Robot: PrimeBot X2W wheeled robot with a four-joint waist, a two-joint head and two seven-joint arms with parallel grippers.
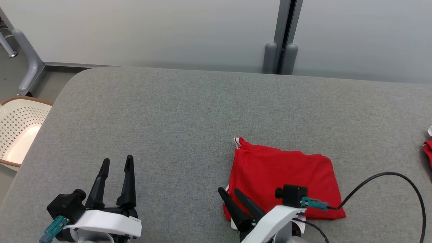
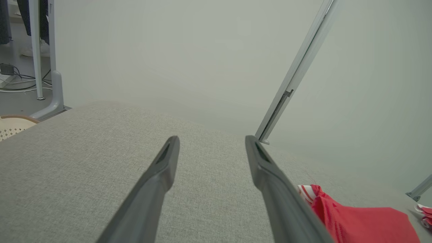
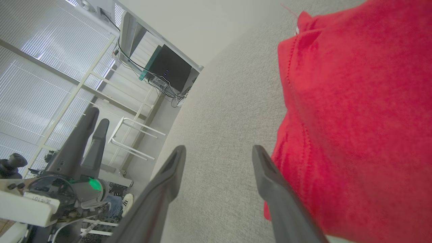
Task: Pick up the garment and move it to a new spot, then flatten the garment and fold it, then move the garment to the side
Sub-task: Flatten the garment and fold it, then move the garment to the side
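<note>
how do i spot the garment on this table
On the grey table, look front, right of centre. The garment is a neatly folded red rectangle by the right gripper; the other red cloth lies at the table's far right edge.

wall: pale partition panels point(image 1: 152, 30) | furniture: grey fabric table point(image 1: 202, 111), cream perforated basket point(image 1: 17, 131) | window blinds point(image 3: 33, 67), daylit

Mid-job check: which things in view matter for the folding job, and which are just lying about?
In the job: folded red garment; grey table; right gripper, open at the garment's edge; left gripper, open.
Lying about: red cloth at the right edge; cream basket; black cable.
</note>
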